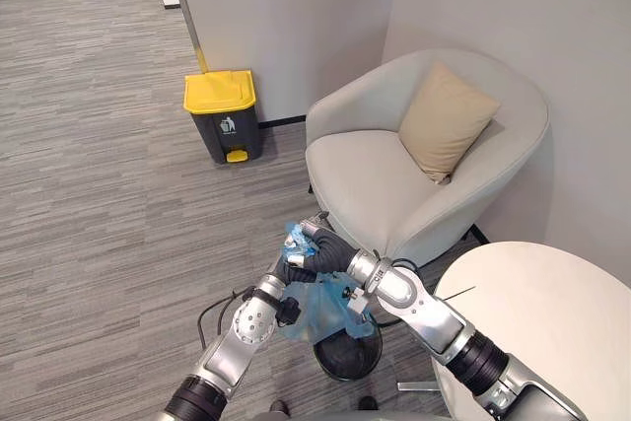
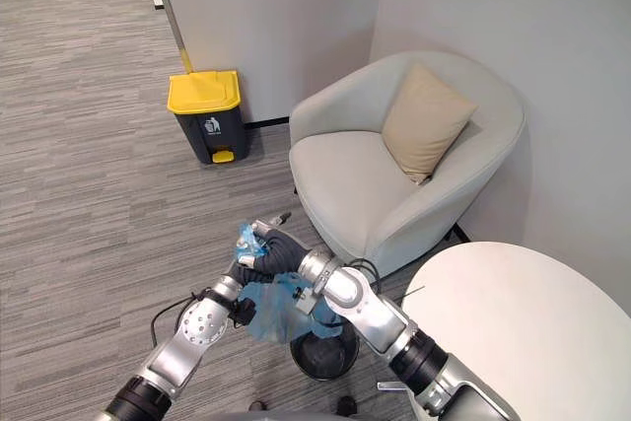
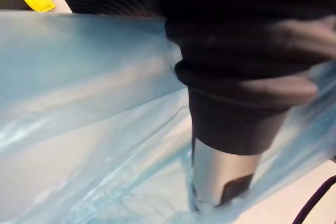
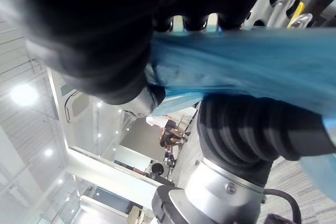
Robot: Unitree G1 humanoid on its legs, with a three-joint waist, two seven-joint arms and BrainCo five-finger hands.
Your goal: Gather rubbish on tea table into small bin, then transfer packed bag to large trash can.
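Two hands meet over one blue bag, and by my reading the job is past its halfway mark. Farthest left, at about eleven o'clock from the hands, the large trash can [image 1: 222, 115] stands with its yellow lid down, well apart from everything else. Next comes the left hand [image 1: 294, 271], pressed against the bag [image 1: 317, 308] just under its bunched neck. Its wrist view shows blue film close all round it, but whether it grips the bag I cannot tell. The right hand [image 1: 330, 251] sits touching it at one o'clock, curled tight round the gathered top of the bag, so the load hangs from that grasp. The bag's lower end hangs at six o'clock over the small bin [image 1: 350, 357], a dark round basket on the floor. It is hard to say if the bag is fully clear of the rim or brushing it. Beyond, at one o'clock, is the pale armchair [image 1: 375, 184] with a tan cushion [image 1: 446, 120] leaning in its back corner. At four o'clock the part of the white tea table [image 1: 532, 313] in view is bare. So the gathering seems done and the bag packed and drawn up. What remains, I judge, is to carry it across the open floor toward eleven o'clock, get the yellow lid up and drop it in
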